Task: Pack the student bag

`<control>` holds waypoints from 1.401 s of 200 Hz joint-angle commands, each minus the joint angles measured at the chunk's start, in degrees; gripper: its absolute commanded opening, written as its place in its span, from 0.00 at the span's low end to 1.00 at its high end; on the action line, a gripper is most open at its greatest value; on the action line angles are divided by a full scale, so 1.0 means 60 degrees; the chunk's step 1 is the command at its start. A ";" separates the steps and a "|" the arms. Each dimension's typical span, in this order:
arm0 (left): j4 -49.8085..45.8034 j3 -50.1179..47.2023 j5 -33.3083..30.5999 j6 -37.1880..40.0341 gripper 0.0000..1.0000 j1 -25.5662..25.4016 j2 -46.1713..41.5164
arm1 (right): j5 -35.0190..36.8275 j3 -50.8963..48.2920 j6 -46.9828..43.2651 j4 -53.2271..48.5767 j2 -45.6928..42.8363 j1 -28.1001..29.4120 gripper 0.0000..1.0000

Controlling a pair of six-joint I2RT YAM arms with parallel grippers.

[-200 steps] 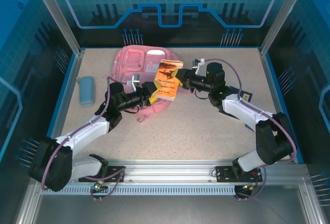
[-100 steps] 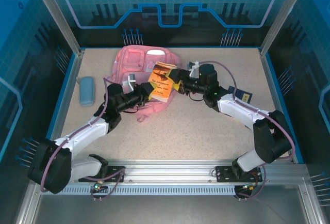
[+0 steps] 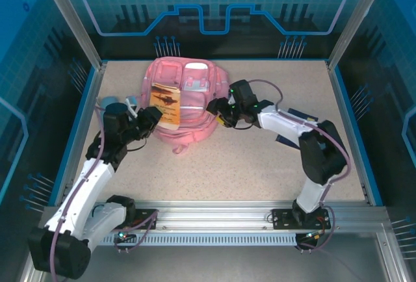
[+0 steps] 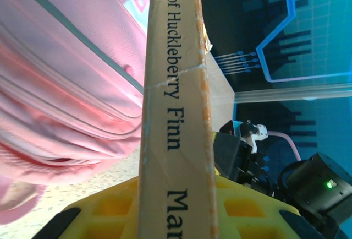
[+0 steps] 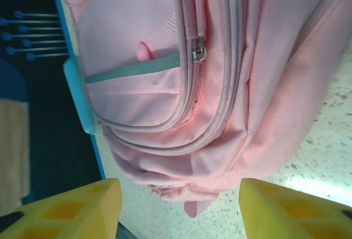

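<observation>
The student bag (image 3: 188, 100), a big pink backpack, lies flat at the back middle of the table. My left gripper (image 3: 153, 115) is shut on a paperback book (image 3: 166, 104) with an orange cover, held over the bag's left side. In the left wrist view the book's spine (image 4: 176, 112) reading "Huckleberry Finn" stands between the yellow fingers (image 4: 104, 214), with the bag (image 4: 66, 74) to its left. My right gripper (image 3: 218, 110) is open at the bag's right edge. Its yellow fingers (image 5: 71, 208) flank the bag's lower edge (image 5: 220, 101) and hold nothing; a closed zipper pull (image 5: 199, 49) shows.
A light-blue pencil case (image 3: 106, 104) lies by the left wall, partly behind my left arm. A dark blue flat item (image 3: 300, 121) lies under my right forearm. The enclosure's blue walls ring the table.
The right gripper has let go of the book and moved down at the bag's right edge. My left arm has swung left, carrying the book over the bag's left side.
</observation>
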 commanded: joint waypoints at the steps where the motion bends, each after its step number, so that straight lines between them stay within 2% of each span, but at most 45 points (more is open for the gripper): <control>1: -0.1497 0.0503 -0.0098 0.1009 0.22 0.0331 -0.0367 | -0.0018 0.0904 0.0250 -0.0235 0.0801 0.0262 0.54; 27: -0.1788 0.0517 -0.0017 0.1161 0.22 0.0496 -0.0489 | -0.0235 0.1892 0.0340 -0.0170 0.1759 0.0367 0.46; 81: -0.2014 0.0481 -0.0065 0.1175 0.23 0.0571 -0.0646 | 0.0437 0.2695 0.0695 -0.1433 0.2597 0.0438 0.51; 110: -0.2038 0.0437 -0.0043 0.1153 0.22 0.0585 -0.0643 | 0.0186 0.2733 0.0834 -0.0963 0.2868 0.0399 0.50; 159: -0.2322 0.0435 -0.0118 0.1175 0.23 0.0600 -0.0813 | -0.0414 0.3188 0.1086 -0.0347 0.3365 0.0337 0.41; 178: -0.2615 0.0446 -0.0132 0.1277 0.23 0.0615 -0.0948 | -0.0676 0.3312 0.1156 -0.0159 0.3400 0.0251 0.25; 195: -0.2832 0.0491 0.0037 0.1371 0.22 0.0630 -0.1051 | -0.0950 0.3331 0.1175 0.0290 0.3220 0.0142 0.11; 209: -0.3037 0.0544 0.0283 0.1355 0.22 0.0629 -0.1197 | -0.1181 0.3218 0.1158 0.0999 0.2908 0.0060 0.04; 240: -0.2889 0.0417 0.1277 0.1252 0.22 0.0615 -0.1585 | -0.1738 0.3080 0.1684 0.2895 0.2220 -0.0261 0.02; 280: -0.1955 -0.0186 0.2667 0.1080 0.21 0.0540 -0.1730 | -0.2381 0.3803 0.2877 0.4555 0.2328 -0.0582 0.01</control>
